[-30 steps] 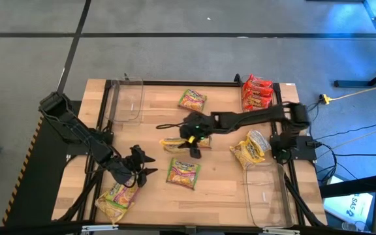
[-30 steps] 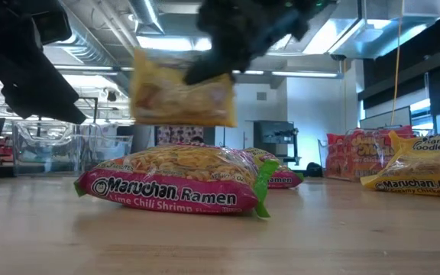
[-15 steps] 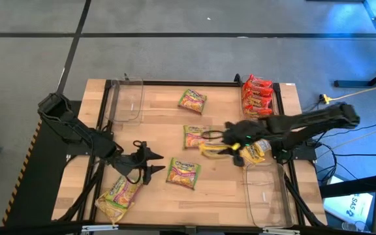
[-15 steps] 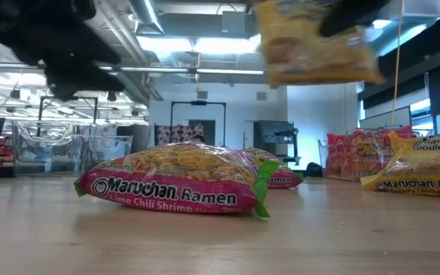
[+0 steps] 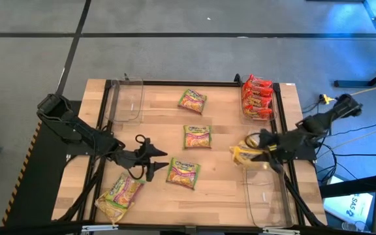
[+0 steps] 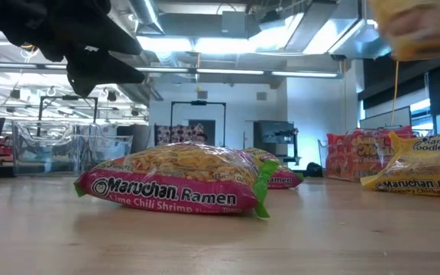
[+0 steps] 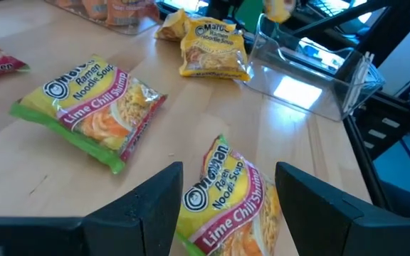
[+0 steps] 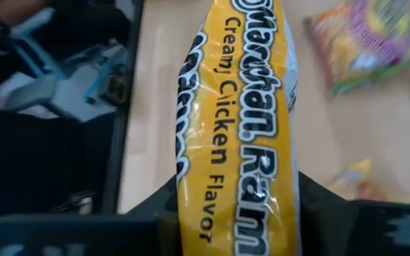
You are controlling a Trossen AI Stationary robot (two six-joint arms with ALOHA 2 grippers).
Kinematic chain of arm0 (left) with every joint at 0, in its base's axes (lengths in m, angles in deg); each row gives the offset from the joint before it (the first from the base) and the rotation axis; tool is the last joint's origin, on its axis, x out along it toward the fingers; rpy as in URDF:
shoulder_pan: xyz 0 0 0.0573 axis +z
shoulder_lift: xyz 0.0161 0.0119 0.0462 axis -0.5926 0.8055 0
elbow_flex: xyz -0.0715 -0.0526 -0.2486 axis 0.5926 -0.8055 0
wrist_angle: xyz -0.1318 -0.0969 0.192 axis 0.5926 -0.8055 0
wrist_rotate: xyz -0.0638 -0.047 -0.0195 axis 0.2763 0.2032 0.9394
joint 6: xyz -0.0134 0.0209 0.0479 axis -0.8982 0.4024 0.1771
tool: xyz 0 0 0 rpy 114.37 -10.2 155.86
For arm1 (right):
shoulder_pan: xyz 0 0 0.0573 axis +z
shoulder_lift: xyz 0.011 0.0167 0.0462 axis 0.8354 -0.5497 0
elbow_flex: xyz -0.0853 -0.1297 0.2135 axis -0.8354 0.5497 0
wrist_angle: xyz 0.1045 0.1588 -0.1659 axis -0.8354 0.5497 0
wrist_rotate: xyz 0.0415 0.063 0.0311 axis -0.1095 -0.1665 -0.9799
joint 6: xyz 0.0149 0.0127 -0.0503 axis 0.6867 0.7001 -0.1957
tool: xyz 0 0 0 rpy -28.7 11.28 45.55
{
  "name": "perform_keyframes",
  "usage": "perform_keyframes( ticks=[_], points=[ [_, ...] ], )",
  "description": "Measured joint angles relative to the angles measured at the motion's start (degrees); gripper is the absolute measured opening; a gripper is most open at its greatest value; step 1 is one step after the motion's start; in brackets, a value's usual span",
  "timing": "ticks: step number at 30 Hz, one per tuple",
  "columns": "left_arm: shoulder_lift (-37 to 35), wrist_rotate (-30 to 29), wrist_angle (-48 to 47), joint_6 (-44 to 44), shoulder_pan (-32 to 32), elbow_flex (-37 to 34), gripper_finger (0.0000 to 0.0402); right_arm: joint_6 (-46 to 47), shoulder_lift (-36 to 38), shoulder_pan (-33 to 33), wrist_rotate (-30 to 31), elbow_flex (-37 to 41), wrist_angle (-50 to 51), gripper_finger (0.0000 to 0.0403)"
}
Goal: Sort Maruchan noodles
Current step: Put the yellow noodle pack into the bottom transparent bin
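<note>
The right gripper point(image 5: 261, 147) clenches a yellow packet point(image 8: 237, 135) above the right bin's point(image 5: 266, 192) far edge; released there, it could miss. The left fingers point(image 7: 144, 206) hang apart over a lime packet point(image 7: 223, 195).

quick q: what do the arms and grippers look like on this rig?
Both arms are matte black, slim and jointed. The left gripper ends in two thin dark fingers with flat, wedge-shaped black pads. The right gripper is the same dark build. A small yellow marking is visible near its wrist.
</note>
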Motion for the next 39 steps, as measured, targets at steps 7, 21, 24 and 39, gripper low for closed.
perform_keyframes(
  ticks=[7, 21, 24, 39],
  points=[
    [0.0, -0.1, 0.2, 0.6, 0.2, 0.0, 0.0218, 13.0, 3.2, 13.8, 6.3, 4.3, 0.2, 0.0099],
    [0.0, -0.6, 1.5, 2.8, 0.9, 0.0, 0.0218, 30.3, -5.3, 37.8, 23.9, 4.7, 2.2, 0.0099],
    [0.0, -0.6, 1.5, 2.9, 0.9, 0.0, 0.0218, 33.9, -8.1, 41.0, 25.8, 4.7, 4.8, 0.0099],
    [0.0, -1.5, 3.0, 6.1, 2.9, 0.0, 0.0218, 38.9, -24.5, 44.5, 27.8, 4.7, 9.7, 0.0099]
  ],
)
